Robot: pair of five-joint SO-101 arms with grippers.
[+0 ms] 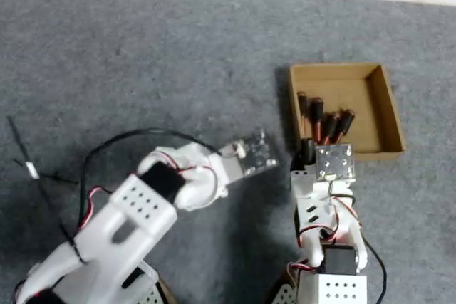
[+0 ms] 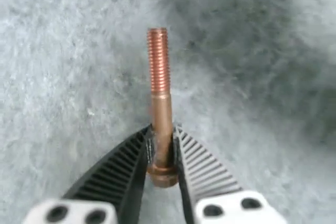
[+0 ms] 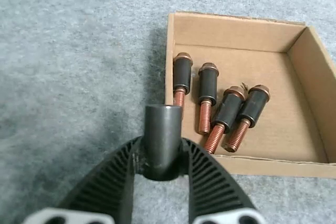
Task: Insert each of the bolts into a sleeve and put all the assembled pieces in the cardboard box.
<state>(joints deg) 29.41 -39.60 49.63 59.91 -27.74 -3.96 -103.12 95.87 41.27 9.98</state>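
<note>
Across the grey desk (image 1: 142, 55) you have both arms in the high view. The left arm (image 1: 135, 211) angles in toward the middle. The right arm (image 1: 324, 211) points straight at the cardboard box (image 1: 393, 115), which sits on the desk's far right side. Your left arm's fingers (image 2: 121, 174) are narrowed onto a bare copper-coloured bolt (image 2: 160, 93), clamped just above its head, thread pointing away over the desk. Your right arm's fingers (image 3: 115, 177) grip an empty black sleeve (image 3: 163, 129) by its base, open end forward, just outside the box's near corner. That wrist view gives you four assembled pieces (image 3: 229, 109) lying close together on the box floor, heads toward the far wall.
</note>
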